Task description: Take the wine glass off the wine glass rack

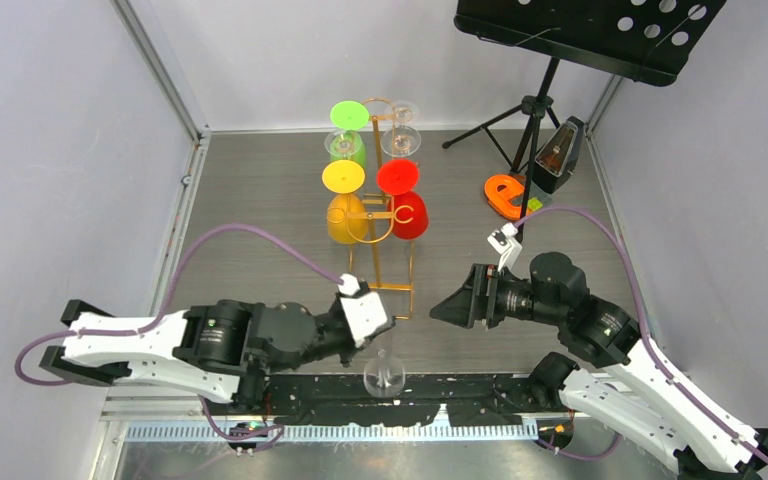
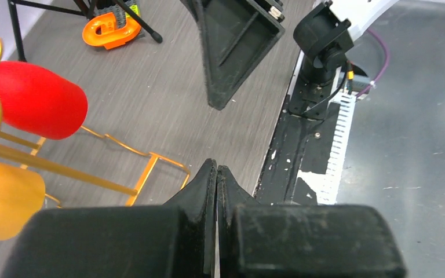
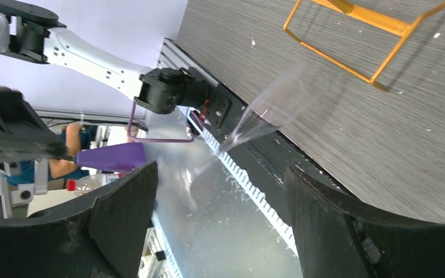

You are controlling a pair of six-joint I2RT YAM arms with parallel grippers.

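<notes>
The gold wire wine glass rack (image 1: 392, 262) stands mid-table. Green (image 1: 348, 130), clear (image 1: 400, 128), yellow (image 1: 345, 205) and red (image 1: 405, 200) glasses hang on it. Another clear wine glass (image 1: 383, 375) is off the rack, at the table's front edge. In the right wrist view this glass (image 3: 269, 110) is blurred and tilted. My left gripper (image 1: 378, 330) is just behind it, by the rack base, and its jaws (image 2: 216, 174) are shut with nothing visible between them. My right gripper (image 1: 445, 305) is open and empty to the right, and in its own view (image 3: 220, 174) it faces the glass.
A black tripod music stand (image 1: 540, 95) stands at the back right, with an orange object (image 1: 506, 195) and a dark metronome (image 1: 560, 155) near its foot. Grey walls close in the left, back and right. A black strip (image 1: 460, 395) runs along the front edge.
</notes>
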